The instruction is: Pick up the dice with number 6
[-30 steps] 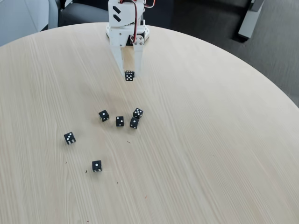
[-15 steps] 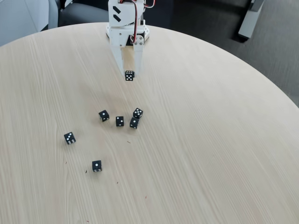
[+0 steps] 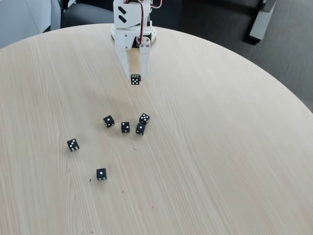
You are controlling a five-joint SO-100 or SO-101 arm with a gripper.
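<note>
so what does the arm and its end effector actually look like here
The arm is white plastic, blocky, with black servo panels set into its upper section and red, black and pale wires looping down its right side in the fixed view. The end effector is two long white fingers that taper towards their tips. No lettering or markings are legible.

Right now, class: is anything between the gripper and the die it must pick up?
Nothing visible is. The many-pip die sits right at the tips of the gripper, seemingly between its fingers. The other six dice lie apart, nearer the camera on the table.
</note>
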